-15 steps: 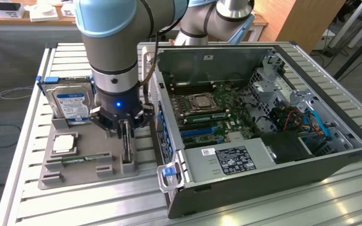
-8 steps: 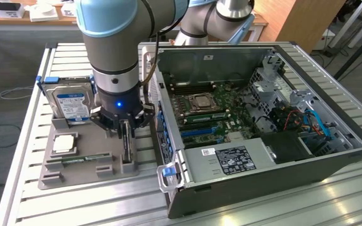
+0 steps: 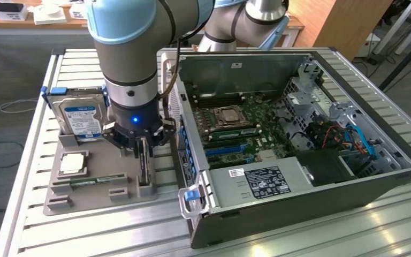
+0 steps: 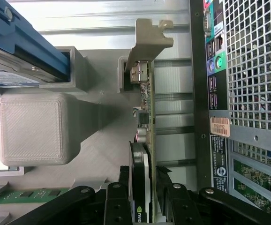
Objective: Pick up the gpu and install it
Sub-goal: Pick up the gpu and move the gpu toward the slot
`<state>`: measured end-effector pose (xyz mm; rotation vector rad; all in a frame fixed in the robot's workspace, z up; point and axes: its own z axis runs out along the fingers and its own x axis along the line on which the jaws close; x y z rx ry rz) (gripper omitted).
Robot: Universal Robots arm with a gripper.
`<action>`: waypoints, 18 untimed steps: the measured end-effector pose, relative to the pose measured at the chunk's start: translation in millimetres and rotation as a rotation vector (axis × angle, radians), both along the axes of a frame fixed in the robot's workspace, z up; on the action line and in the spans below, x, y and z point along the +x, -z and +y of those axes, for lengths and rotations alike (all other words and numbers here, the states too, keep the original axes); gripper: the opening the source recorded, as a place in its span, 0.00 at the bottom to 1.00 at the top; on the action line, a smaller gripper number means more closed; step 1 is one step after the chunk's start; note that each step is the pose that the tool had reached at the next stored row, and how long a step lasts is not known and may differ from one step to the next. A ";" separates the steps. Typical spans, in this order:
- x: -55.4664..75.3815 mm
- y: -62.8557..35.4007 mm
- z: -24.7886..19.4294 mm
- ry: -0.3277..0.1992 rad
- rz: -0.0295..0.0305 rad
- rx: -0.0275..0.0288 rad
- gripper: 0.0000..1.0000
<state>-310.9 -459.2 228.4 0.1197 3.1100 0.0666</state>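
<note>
- A slatted metal counter (image 3: 84,235) carried an open computer case (image 3: 277,214), and beside the case, on the exterior view's left, lay a grey printed holder tray (image 3: 98,160).
- The gpu (image 3: 144,174) stood on edge in a slot of that tray, on the side nearest the case.
- The gripper (image 3: 143,152) was down over the gpu. In the wrist view the gripper (image 4: 142,197) had its jaws closed against both faces of the card (image 4: 145,117).
- Risk, as I judged it: the hold sat towards one end of the card, away from the silver bracket (image 4: 147,40), so the card could have tilted in the jaws and jammed against the slot posts.
- Risk: the card stood just beside the case's rear panel (image 4: 252,70). A sideways drift could have knocked the bracket or the board edge against that panel.
- Risk: a tilted card would likely have met the motherboard's blue slots (image 3: 227,147) askew.
- The exterior view gave the wider layout: a hard drive (image 3: 81,118), a processor (image 3: 72,163) and a memory stick (image 3: 84,182) sat in the tray farther from the case than the gpu, and the motherboard lay open inside the case.
- The wrist view gave the close detail: the card edge-on, its bracket lodged at a tray post, and the gap between the board and the case's rear panel.
</note>
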 end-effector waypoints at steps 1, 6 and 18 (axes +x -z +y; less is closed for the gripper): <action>0.0 0.0 0.0 0.000 0.0002 -0.0002 0.36; 0.0 0.0 0.0 0.000 0.0002 -0.0002 0.36; 0.0 0.0 0.0 0.000 0.0002 -0.0002 0.27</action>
